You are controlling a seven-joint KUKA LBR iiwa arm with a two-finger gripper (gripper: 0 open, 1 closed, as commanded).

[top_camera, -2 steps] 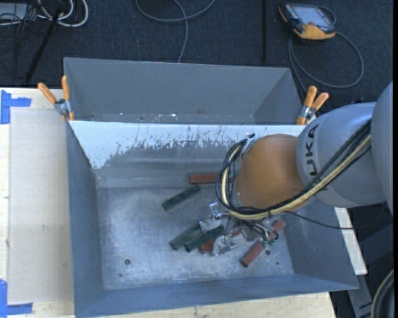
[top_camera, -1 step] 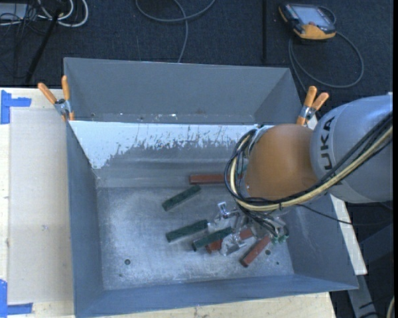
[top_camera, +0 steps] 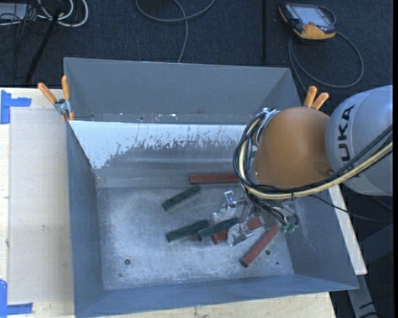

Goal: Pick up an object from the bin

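Orange cover [top_camera: 288, 148] tops the gripper [top_camera: 239, 221], directly over green stick [top_camera: 215, 228] (heap's middle).

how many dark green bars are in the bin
3: one green bar lies alone mid-floor, a second is nearer the front, and a third is beside it in the heap among brown bars. More may be hidden under the arm.

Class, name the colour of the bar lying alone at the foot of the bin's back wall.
Reddish-brown; the bar shows best in the camera view.
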